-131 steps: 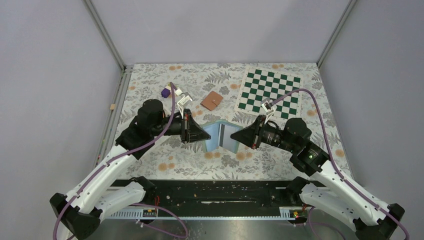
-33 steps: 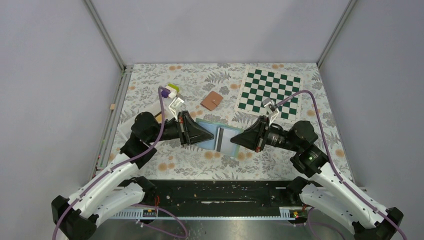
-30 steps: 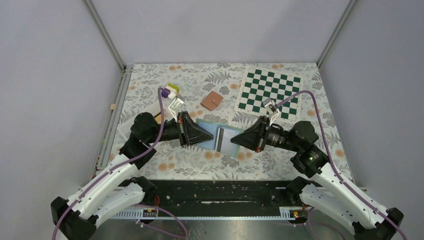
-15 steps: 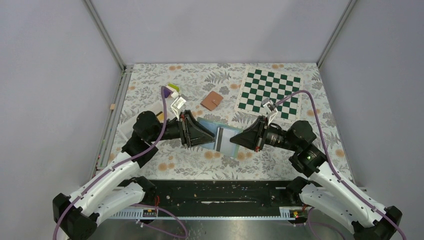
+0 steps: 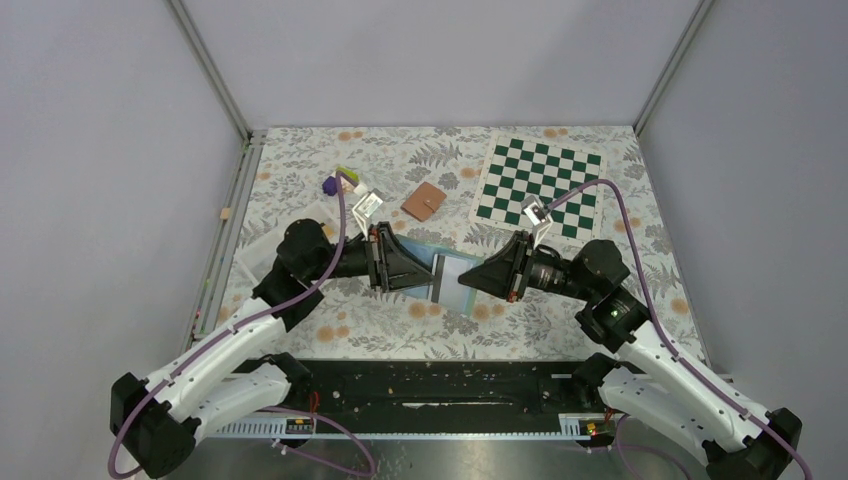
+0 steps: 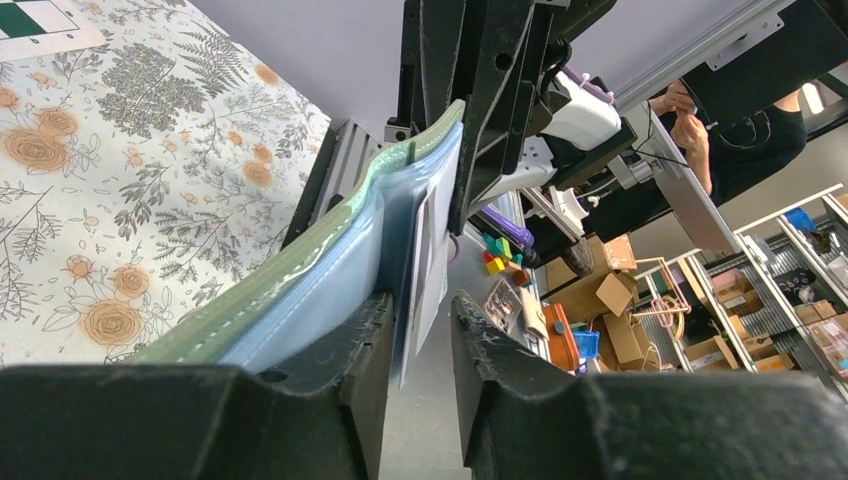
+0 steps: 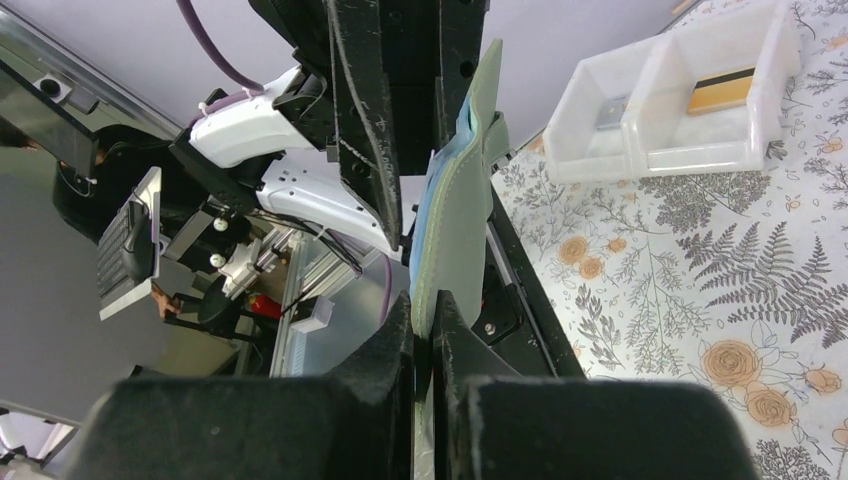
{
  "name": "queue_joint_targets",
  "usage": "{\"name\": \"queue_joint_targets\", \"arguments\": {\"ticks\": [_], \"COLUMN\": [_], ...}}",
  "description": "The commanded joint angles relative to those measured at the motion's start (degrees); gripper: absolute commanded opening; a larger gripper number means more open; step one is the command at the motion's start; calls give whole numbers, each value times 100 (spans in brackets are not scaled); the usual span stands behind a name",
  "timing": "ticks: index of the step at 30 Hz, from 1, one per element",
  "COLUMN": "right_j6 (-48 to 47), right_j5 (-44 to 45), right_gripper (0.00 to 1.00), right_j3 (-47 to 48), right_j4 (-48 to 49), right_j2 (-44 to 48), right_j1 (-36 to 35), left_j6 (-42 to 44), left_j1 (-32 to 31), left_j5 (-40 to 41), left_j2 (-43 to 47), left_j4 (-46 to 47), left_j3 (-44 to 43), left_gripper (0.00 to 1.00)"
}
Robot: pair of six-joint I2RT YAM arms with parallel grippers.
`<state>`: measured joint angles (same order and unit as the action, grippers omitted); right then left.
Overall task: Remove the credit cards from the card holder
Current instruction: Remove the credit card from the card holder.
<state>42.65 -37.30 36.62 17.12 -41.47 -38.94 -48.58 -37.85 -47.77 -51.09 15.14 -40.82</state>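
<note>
Green holder [image 7: 455, 220] in tight right pincer [image 7: 425, 322]; left pincer [image 6: 420, 312] ajar.

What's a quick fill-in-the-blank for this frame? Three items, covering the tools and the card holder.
1. The right tool is shut on the ___ outer cover of the card holder.
2. The left tool is ___, with thin holder pages standing between its fingers.
3. In the right wrist view, a yellow-orange card lies in a ___ divided bin.

Missing words: green; open; white.
</note>
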Motion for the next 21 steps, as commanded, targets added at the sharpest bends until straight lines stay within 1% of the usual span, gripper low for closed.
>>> {"name": "queue_joint_targets", "arguments": {"ticks": [1,2,3,5,6,7,8,10,12,18,21], "right_j6": [164,164,164,158,146,139,130,100,85,103,94], "right_j5": [-304,-297,-296,-301,-296,-293,-283,-267,-290,-360,-358], "right_gripper": [0,0,0,0,0,0,4,16,24,29,23], "right_j3": [31,32,36,30,32,34,32,55,69,50,55], "right_j4": [666,661,654,632,620,596,554,446,415,423,421], "right_j2": [32,34,36,50,51,59,66,86,87,137,140], "right_j1": [4,1,0,3,5,1,1,0,5,1,4], "left_j6": [-33,-50,-66,-109,-127,-145,-162,-165,-138,-52,-2], "left_j1": [-54,-58,-61,-59,-64,-65,-65,-59,-63,-57,-48], "left_j5": [-38,-39,-43,-48,-33,-24,-8,58,143,184,217], "left_j2": [-89,-93,-94,-86,-78,-66,-53,-2,64,117,134], "left_j4": [315,333,366,422,436,449,469,473,455,288,226], "left_j3": [-238,-230,-225,-195,-185,-177,-168,-149,-122,-121,-94], "left_gripper": [24,21,16,2,0,0,0,0,0,0,0]}}
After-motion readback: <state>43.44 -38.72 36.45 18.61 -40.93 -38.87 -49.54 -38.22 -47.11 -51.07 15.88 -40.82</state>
